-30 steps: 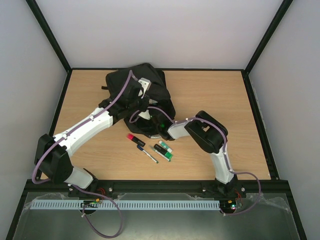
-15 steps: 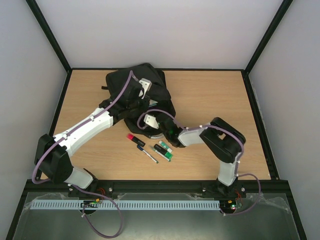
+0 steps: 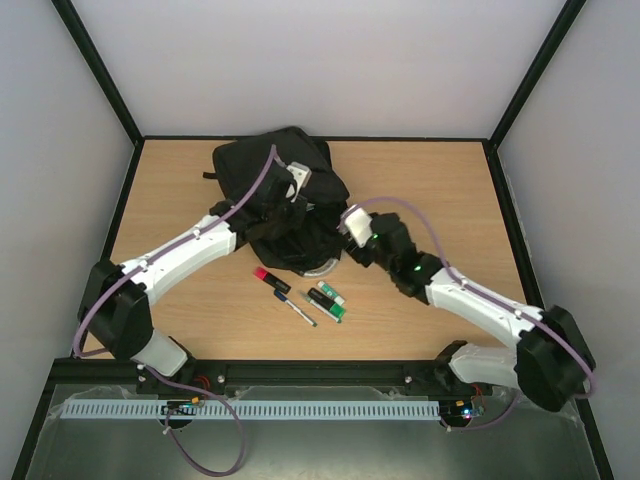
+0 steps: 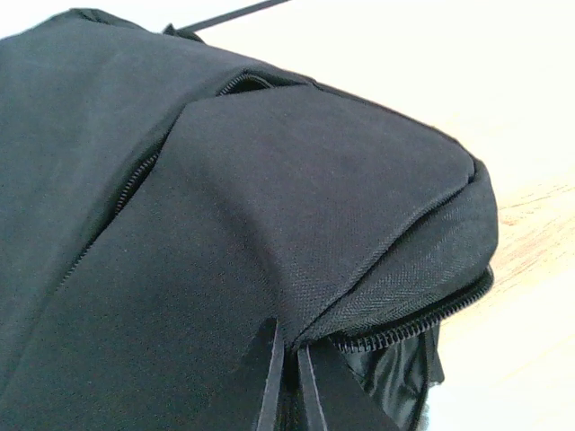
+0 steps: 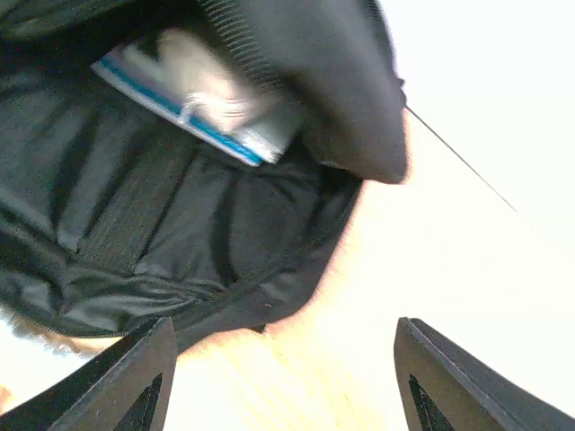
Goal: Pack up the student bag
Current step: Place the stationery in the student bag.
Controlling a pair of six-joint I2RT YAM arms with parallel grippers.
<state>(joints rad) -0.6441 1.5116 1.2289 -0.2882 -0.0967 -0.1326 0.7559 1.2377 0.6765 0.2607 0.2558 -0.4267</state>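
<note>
Black soft fabric backpack (image 3: 250, 165) sits slightly left of centre on the light wooden table (image 3: 430, 190). Left gripper (image 4: 287, 382) is clamped tight on a fold of its top flap beside the zip, holding the flap raised. Right gripper (image 5: 286, 328) is at the bag's mouth, fingers spread wide with nothing between them. Inside the bag is a white flat item with a blue edge (image 5: 207, 99), possibly a booklet, but it's too blurred to be sure. On the table just in front of the bag: red-capped marker (image 3: 270, 279), thin white pen with a dark cap (image 3: 296, 309), green-capped markers (image 3: 330, 300).
</note>
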